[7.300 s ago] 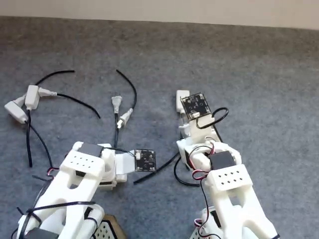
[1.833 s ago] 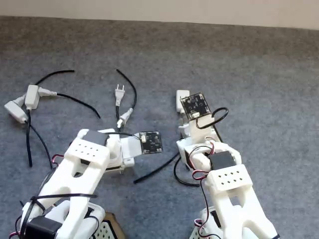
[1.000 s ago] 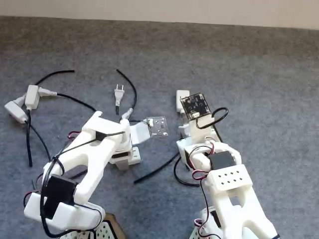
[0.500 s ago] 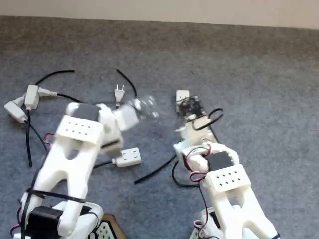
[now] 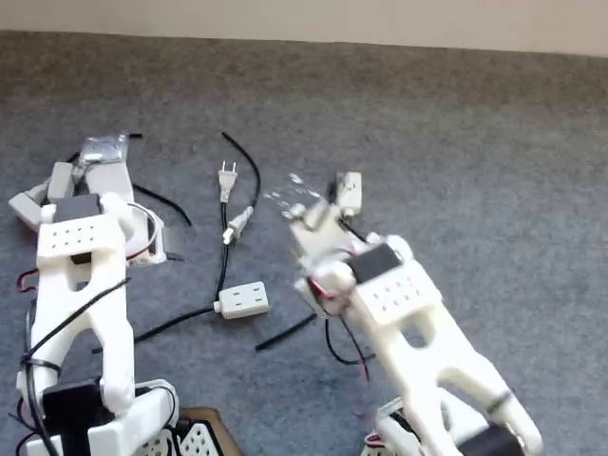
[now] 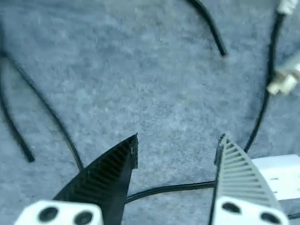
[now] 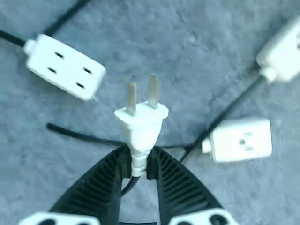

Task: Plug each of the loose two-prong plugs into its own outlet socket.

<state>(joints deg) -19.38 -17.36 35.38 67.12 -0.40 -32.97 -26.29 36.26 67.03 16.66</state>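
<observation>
In the right wrist view my right gripper (image 7: 139, 157) is shut on the base of a white two-prong plug (image 7: 140, 119), prongs pointing away, above the carpet. Past it lie a white multi-slot socket block (image 7: 65, 67) and a single socket (image 7: 241, 139). In the high view this gripper (image 5: 293, 193) hangs between a small socket (image 5: 350, 190) and two loose plugs (image 5: 225, 176) (image 5: 237, 225). My left gripper (image 6: 178, 137) is open over bare carpet and black cords, and stands at the far left (image 5: 104, 152) by two white sockets (image 5: 28, 211).
A white socket block (image 5: 241, 300) on a black cord lies mid-carpet between the arms. Black cords (image 5: 245, 157) loop across the left half. The grey carpet to the right (image 5: 513, 171) is bare. A pale wall strip runs along the far edge.
My left arm has swung from the middle out to the far left, uncovering the socket block. My right arm has swung left with the plug in its grip.
</observation>
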